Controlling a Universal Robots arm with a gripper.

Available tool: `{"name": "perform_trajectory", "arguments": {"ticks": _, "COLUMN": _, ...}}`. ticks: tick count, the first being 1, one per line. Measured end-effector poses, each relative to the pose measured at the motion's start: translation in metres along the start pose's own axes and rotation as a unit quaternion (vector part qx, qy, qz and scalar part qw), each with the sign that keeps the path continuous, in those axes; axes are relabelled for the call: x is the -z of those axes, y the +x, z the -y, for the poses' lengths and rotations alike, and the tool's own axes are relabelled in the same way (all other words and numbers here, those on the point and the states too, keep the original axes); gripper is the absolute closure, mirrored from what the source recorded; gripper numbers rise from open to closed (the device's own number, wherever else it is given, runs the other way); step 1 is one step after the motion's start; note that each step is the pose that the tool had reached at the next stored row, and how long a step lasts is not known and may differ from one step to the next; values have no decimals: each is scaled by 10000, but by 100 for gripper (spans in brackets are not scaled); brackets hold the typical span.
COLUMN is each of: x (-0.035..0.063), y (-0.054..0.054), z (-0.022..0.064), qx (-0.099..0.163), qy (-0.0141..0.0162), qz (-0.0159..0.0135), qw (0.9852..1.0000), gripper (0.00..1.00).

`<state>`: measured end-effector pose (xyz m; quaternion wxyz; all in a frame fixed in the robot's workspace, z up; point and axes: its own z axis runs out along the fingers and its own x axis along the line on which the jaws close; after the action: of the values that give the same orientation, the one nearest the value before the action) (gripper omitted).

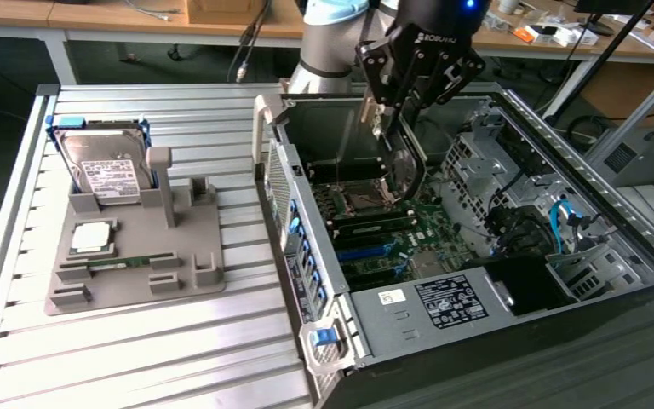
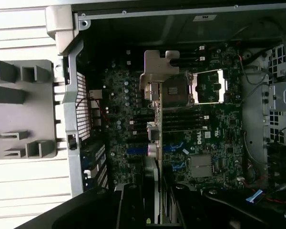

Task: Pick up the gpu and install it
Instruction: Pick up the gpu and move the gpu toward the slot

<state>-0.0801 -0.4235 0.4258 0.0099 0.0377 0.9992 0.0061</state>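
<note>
We find the pincer [image 1: 401,100] clenched on the upper edge of the gpu [image 1: 404,166], which hangs edge-down inside the open computer case [image 1: 282,179], over the motherboard [image 1: 378,251]. We judge this upright hold keeps the card's lower edge crosswise to the board's slots.

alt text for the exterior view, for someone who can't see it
A robot gripper holds the gpu upright over the motherboard inside an open pc case. On the exterior view's left, a grey holder on the slatted table carries a hard drive.

Probably a lab: cluttered workbenches [image 1: 111,15]
</note>
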Motion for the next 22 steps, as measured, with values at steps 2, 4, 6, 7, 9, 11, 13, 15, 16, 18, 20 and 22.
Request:
{"name": "perform_trajectory", "arguments": {"ticks": 2, "x": -10, "y": -60, "z": -4, "qx": 1, "qy": 1, "qz": 0, "qw": 10000, "gripper": 73}}
{"name": "perform_trajectory", "arguments": {"ticks": 4, "x": -22, "y": -124, "z": -9, "qx": 0, "qy": 2, "qz": 0, "qw": 10000, "gripper": 73}}
{"name": "perform_trajectory", "arguments": {"ticks": 6, "x": -34, "y": -186, "z": -13, "qx": 0, "qy": 3, "qz": 0, "qw": 10000, "gripper": 73}}
{"name": "perform_trajectory", "arguments": {"ticks": 7, "x": -40, "y": -215, "z": -15, "qx": 1, "qy": 4, "qz": 0, "qw": 10000, "gripper": 73}}
{"name": "perform_trajectory", "arguments": {"ticks": 9, "x": -51, "y": -272, "z": -20, "qx": 0, "qy": 6, "qz": 0, "qw": 10000, "gripper": 73}}
{"name": "perform_trajectory", "arguments": {"ticks": 11, "x": -64, "y": -332, "z": -24, "qx": 1, "qy": 8, "qz": 0, "qw": 10000, "gripper": 73}}
{"name": "perform_trajectory", "arguments": {"ticks": 13, "x": -78, "y": -398, "z": -29, "qx": 0, "qy": 10, "qz": -1, "qw": 10000, "gripper": 73}}
{"name": "perform_trajectory", "arguments": {"ticks": 15, "x": -92, "y": -467, "z": -34, "qx": 1, "qy": 13, "qz": -2, "qw": 10000, "gripper": 73}}
{"name": "perform_trajectory", "arguments": {"ticks": 16, "x": -100, "y": -501, "z": -36, "qx": 1, "qy": 14, "qz": -2, "qw": 10000, "gripper": 73}}
{"name": "perform_trajectory", "arguments": {"ticks": 18, "x": -115, "y": -565, "z": -41, "qx": 0, "qy": 16, "qz": -2, "qw": 10000, "gripper": 73}}
{"name": "perform_trajectory", "arguments": {"ticks": 20, "x": -129, "y": -626, "z": -45, "qx": 1, "qy": 17, "qz": -2, "qw": 10000, "gripper": 73}}
{"name": "perform_trajectory", "arguments": {"ticks": 22, "x": -141, "y": -680, "z": -49, "qx": 0, "qy": 18, "qz": -2, "qw": 10000, "gripper": 73}}
